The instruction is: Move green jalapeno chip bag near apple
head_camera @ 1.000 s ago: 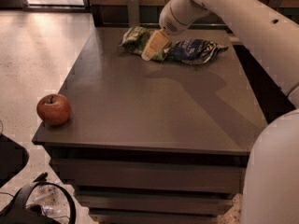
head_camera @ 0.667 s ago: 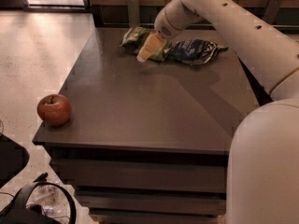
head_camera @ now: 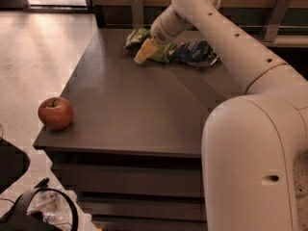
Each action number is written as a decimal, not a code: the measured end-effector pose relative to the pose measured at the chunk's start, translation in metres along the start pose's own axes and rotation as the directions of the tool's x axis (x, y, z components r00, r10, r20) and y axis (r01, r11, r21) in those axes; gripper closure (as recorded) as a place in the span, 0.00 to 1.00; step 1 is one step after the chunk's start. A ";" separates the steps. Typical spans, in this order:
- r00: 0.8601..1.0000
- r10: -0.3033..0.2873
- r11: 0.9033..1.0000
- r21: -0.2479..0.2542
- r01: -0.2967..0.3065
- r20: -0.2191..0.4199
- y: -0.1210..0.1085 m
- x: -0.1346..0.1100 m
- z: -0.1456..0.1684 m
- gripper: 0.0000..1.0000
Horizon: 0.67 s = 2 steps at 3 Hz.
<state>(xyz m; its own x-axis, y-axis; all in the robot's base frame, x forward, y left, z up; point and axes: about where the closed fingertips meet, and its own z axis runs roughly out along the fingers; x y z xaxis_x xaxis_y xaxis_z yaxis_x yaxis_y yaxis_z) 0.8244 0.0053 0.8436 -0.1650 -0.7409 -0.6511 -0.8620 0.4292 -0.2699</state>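
Note:
The green jalapeno chip bag (head_camera: 139,38) lies crumpled at the far edge of the dark table (head_camera: 130,105). My gripper (head_camera: 144,52) reaches down from the right, its cream fingertips right at the bag's front, over its middle. The red apple (head_camera: 56,113) with a short stem stands at the table's near left corner, far from the bag. My arm hides part of the bag.
A dark blue-and-white chip bag (head_camera: 195,53) lies just right of the green one. My white arm and body fill the right side. A wooden wall with metal brackets runs behind the table. Black cables and gear lie on the floor at bottom left.
My gripper has moved left and a little down along the far edge, from beside the blue bag to over the green bag. The bags and apple have not moved.

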 end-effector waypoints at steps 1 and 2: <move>1.000 0.000 1.000 -0.003 0.000 0.000 0.001 0.000 0.003 0.41; 1.000 0.000 1.000 -0.008 0.000 -0.001 0.002 0.000 0.007 0.63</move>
<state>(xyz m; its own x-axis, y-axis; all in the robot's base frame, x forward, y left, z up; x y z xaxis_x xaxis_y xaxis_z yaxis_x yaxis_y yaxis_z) 0.8256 0.0099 0.8380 -0.1651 -0.7416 -0.6503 -0.8660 0.4245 -0.2643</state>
